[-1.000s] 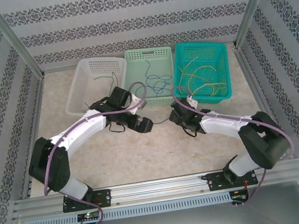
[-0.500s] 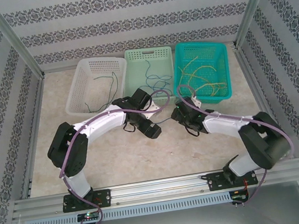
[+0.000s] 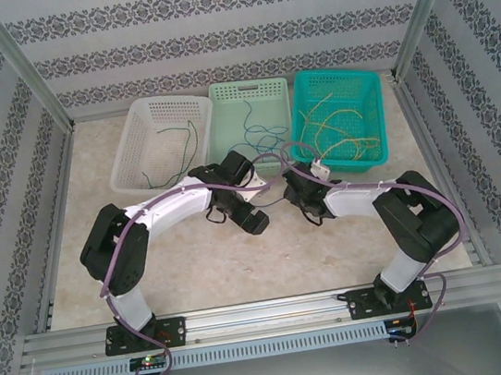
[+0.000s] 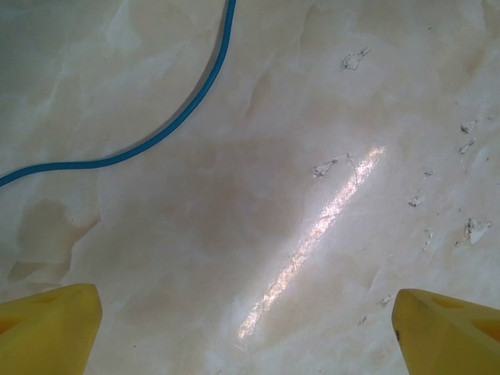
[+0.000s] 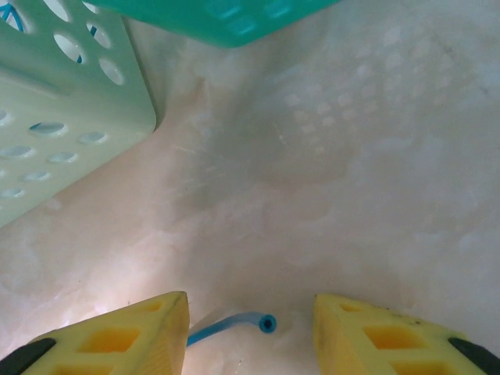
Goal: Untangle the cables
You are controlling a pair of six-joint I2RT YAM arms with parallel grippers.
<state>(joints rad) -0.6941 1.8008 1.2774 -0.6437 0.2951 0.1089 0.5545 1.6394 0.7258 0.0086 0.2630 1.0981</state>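
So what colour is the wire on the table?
The wire is blue; clearest in left wrist view.

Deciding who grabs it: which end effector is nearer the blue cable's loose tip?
Right. The tip lies within the open right end effector; the left end effector has blue cable farther ahead.

Cable end [image 5: 262, 322] between right claw [image 5: 250, 308] fingers [image 5: 141, 328]

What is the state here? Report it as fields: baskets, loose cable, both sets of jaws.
white basket: green cables
pale green basket: blue cables
teal basket: yellow cables
loose blue cable: on the table, its end between the right jaws
left jaws: wide open over the table
right jaws: open, not gripping
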